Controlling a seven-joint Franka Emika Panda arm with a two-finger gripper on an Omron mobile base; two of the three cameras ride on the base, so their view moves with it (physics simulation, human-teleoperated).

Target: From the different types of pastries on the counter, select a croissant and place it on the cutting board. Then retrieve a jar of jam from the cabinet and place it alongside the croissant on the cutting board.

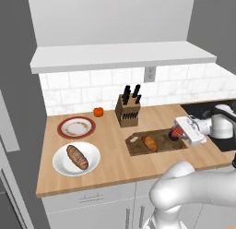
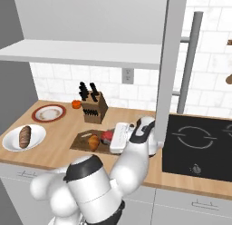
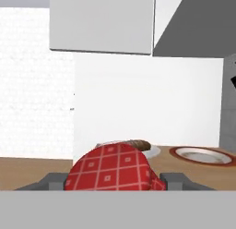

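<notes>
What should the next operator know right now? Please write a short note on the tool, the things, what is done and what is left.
Tool: shut on the jar of jam, held low over the right end of the cutting board.
Croissant: already on the board, left of the jar.
Bread loaf: on the white plate, untouched. The red-rimmed plate is behind it.
Done: croissant placed, jar fetched.
Left: set the jar down beside the croissant, open the tool, withdraw.
</notes>
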